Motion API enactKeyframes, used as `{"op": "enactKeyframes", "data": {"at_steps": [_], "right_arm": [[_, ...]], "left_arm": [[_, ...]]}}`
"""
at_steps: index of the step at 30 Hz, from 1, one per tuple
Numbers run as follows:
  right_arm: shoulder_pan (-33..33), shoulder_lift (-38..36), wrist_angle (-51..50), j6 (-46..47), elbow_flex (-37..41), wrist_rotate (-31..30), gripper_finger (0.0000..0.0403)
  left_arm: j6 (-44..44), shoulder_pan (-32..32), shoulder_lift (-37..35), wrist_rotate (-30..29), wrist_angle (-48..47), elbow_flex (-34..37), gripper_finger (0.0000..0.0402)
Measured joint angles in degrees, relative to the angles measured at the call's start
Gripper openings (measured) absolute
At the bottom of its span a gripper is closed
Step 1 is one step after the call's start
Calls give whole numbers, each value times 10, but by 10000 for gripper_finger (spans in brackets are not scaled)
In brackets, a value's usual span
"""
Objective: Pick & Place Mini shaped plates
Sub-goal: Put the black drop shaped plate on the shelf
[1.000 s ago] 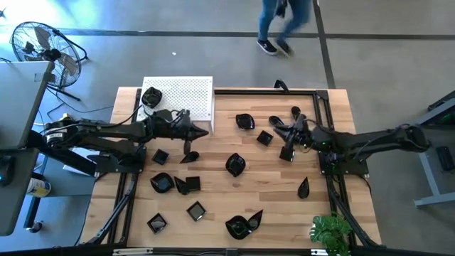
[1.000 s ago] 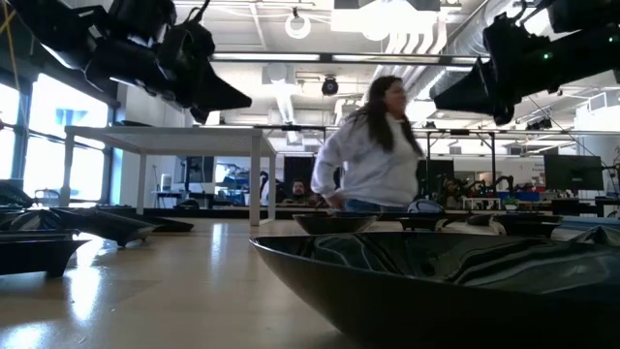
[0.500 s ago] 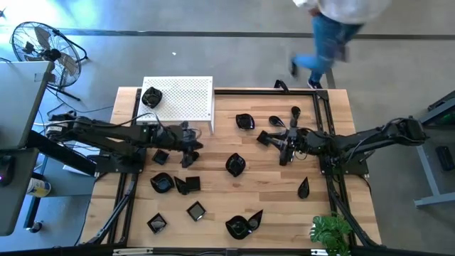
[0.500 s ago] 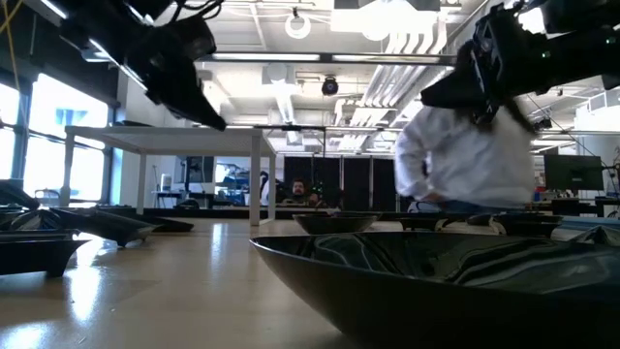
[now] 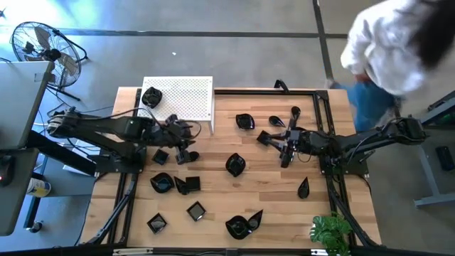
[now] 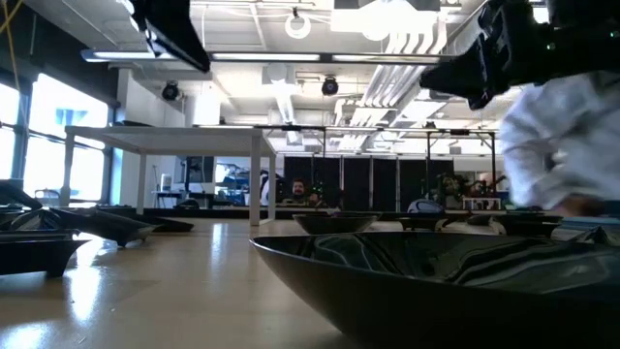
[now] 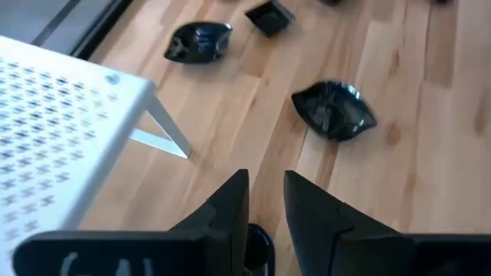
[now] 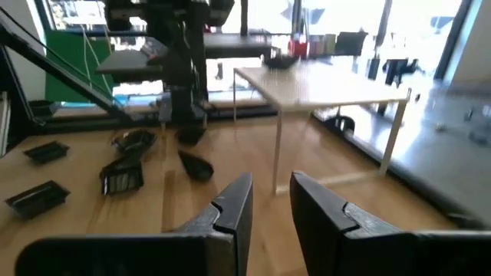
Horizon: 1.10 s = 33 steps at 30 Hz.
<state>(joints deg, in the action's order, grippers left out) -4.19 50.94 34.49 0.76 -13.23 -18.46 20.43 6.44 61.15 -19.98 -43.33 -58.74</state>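
Note:
Several mini shaped plates, small and glossy black, lie scattered on the wooden table point(image 5: 213, 185). Among them are a leaf plate point(image 5: 234, 165), a square one point(image 5: 264, 139) and one close under the left fingers point(image 5: 186, 157). A round plate point(image 5: 151, 96) rests on the white perforated stand point(image 5: 188, 99). My left gripper point(image 5: 190, 142) hovers open beside the stand's near right corner, tipped down toward the table's right; its fingers point(image 7: 230, 203) have nothing between them. My right gripper point(image 5: 281, 146) hangs level, open and empty, facing left just right of the square plate.
A person in a white top point(image 5: 398, 43) stands at the table's far right corner. A fan point(image 5: 43, 46) is off the far left and a plant point(image 5: 330, 231) sits at the near right corner. A black frame point(image 5: 323, 142) rims the table. More plates lie along the near edge point(image 5: 242, 226).
My left gripper has risen and drawn back toward the table's left edge, tipping from nearly level to slanting more steeply down. My right gripper has shifted slightly toward the left. The person has walked from the far middle to the far right corner.

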Motion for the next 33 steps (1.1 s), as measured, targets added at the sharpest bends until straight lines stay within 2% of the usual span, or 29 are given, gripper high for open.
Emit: {"op": "enactKeyframes", "data": {"at_steps": [3, 7, 14, 20, 26, 30, 33], "right_arm": [[0, 0, 33, -39, 0, 10, 78], [0, 0, 11, -47, 0, 50, 78], [0, 0, 2, -49, 0, 51, 78], [0, 0, 0, -53, 0, 52, 78], [0, 0, -4, -53, 0, 67, 78], [0, 0, -1, -53, 0, 70, 78], [0, 0, 1, -53, 0, 73, 78]], "left_arm": [[34, 0, 0, 26, -45, -22, 81], [105, 9, 14, 70, -85, -21, 81], [205, 58, 108, 99, -180, -14, 81], [201, 63, 187, 162, -134, -14, 99], [186, 63, 209, 120, -139, -7, 157], [213, 63, 207, 120, -129, 36, 186], [243, 63, 207, 129, -113, 76, 190]]}}
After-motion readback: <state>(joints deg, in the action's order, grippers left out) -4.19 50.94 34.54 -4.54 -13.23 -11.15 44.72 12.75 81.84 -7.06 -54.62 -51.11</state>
